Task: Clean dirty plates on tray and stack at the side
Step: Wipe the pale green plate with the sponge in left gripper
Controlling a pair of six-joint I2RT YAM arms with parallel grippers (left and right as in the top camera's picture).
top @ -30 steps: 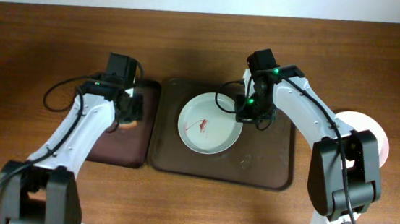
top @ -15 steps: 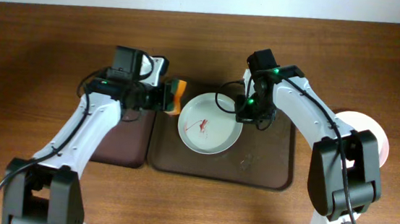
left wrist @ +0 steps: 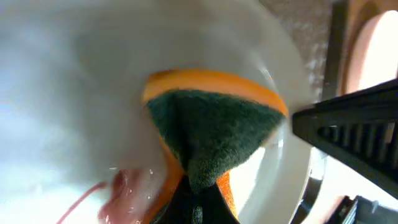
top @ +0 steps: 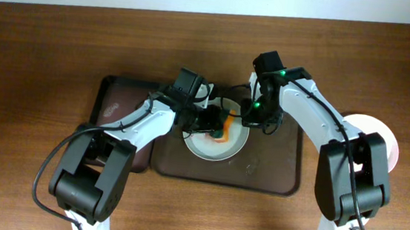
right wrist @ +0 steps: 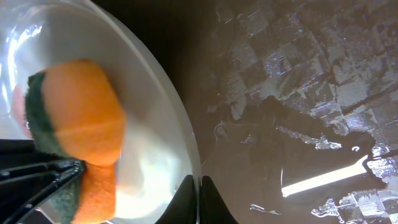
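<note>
A white plate (top: 208,149) lies on the large brown tray (top: 274,169). My left gripper (top: 217,123) is shut on an orange and green sponge (top: 223,134) and presses it onto the plate's middle. In the left wrist view the sponge (left wrist: 211,130) sticks out from the gripper (left wrist: 198,208), with a red smear (left wrist: 118,186) just to its left. My right gripper (top: 253,121) is shut on the plate's right rim; in the right wrist view its tips (right wrist: 199,199) pinch the thin white edge (right wrist: 180,143), and the sponge (right wrist: 81,124) lies beyond.
A smaller dark tray (top: 116,107) lies left of the large tray. At the right, partly under my right arm, a pale round plate (top: 380,132) rests on the wooden table (top: 40,41). The large tray's floor (right wrist: 298,93) looks wet.
My left arm has swung right from the small dark tray, carrying the sponge onto the plate's middle. The right gripper has stayed on the plate's rim.
</note>
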